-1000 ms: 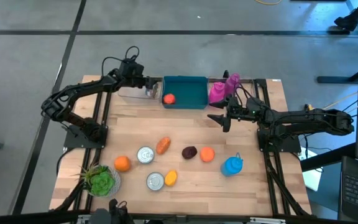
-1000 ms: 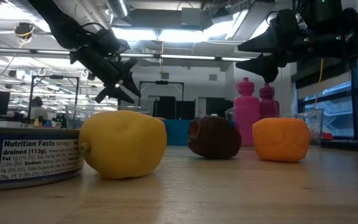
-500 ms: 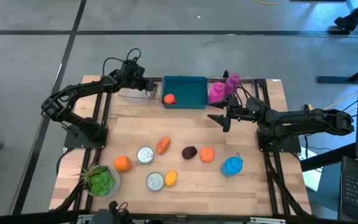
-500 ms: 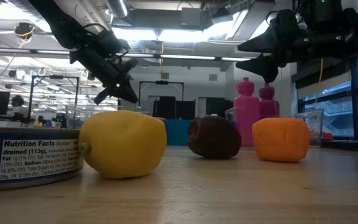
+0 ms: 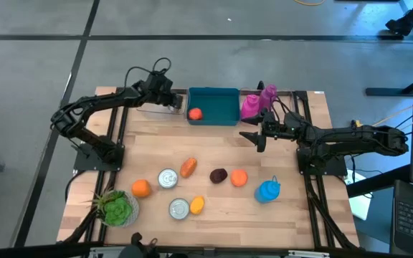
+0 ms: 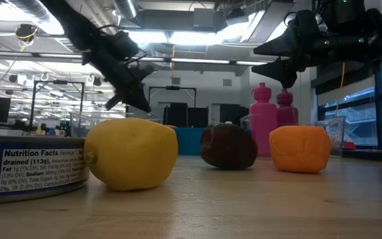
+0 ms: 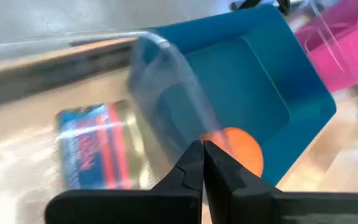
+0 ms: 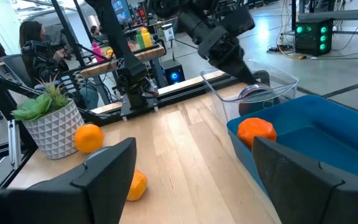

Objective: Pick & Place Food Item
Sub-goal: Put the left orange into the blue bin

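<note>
Looking straight down, I see my left gripper (image 5: 171, 99) at the far edge of the table, fingers pinched shut on nothing, over a clear container (image 5: 156, 107) just left of the teal bin (image 5: 217, 100). An orange food item (image 5: 195, 113), round with no long axis I can make out, lies in the bin's near left corner, just right of my fingertips and apart from them. My right gripper (image 5: 251, 136) waits spread wide and empty, right of centre.

At table height, my left gripper (image 6: 126, 99) hangs beyond a yellow fruit (image 6: 130, 154).

Through my left wrist, my closed fingers (image 7: 191, 171) meet just in front of the orange item (image 7: 241, 149).

Through my right wrist, the item (image 8: 257, 132) sits against the bin wall (image 8: 309, 143).
</note>
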Controlling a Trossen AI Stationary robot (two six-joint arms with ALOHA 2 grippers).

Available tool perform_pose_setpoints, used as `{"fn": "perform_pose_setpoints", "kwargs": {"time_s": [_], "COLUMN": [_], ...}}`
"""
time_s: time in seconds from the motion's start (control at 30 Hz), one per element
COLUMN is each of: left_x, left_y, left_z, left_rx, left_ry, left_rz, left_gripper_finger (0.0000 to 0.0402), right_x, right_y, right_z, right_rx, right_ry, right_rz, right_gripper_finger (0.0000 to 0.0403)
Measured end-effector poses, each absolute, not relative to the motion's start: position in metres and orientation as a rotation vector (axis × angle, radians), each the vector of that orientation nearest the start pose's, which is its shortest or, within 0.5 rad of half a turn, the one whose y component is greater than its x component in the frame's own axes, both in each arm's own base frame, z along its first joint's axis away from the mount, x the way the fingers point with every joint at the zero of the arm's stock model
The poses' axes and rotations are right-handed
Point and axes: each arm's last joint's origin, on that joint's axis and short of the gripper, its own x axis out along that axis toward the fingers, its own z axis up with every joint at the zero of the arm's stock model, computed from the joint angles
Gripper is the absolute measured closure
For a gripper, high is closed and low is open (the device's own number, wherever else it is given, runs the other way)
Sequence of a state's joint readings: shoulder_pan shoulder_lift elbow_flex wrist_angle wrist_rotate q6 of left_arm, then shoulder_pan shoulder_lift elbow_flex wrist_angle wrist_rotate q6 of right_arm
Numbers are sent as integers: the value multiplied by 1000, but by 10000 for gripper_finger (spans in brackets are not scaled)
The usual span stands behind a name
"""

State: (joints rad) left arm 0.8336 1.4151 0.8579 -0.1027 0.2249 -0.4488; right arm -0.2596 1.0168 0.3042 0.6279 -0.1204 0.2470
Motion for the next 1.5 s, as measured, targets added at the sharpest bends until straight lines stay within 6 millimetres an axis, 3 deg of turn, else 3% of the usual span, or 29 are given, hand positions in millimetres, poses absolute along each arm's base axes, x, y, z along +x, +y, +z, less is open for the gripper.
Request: {"fn": "perform_pose_setpoints", "kwargs": {"time_s": [0.13,0.3,0.63,0.8,1.2,1.5], "left_x": [218,218,225,223,205,212], "left_y": [215,221,227,230,236,237], "left_z": [235,240,214,206,214,223], "left_rx": [-648,-616,-700,-700,-689,-610], "left_ry": [536,603,694,741,734,709], "left_rz": [776,866,799,876,1028,989], "left_gripper_finger": [400,400,398,401,399,400], "right_x": [196,196,196,196,196,196], "right_y": [-48,-48,-48,-48,-48,-48], "right_z": [205,204,204,204,204,204], "right_rx": [262,264,264,264,264,264], "right_ry": [66,76,76,76,76,76], "right_rz": [-149,-150,-150,-150,-150,-150], "right_gripper_finger": [85,85,85,85,85,85]}}
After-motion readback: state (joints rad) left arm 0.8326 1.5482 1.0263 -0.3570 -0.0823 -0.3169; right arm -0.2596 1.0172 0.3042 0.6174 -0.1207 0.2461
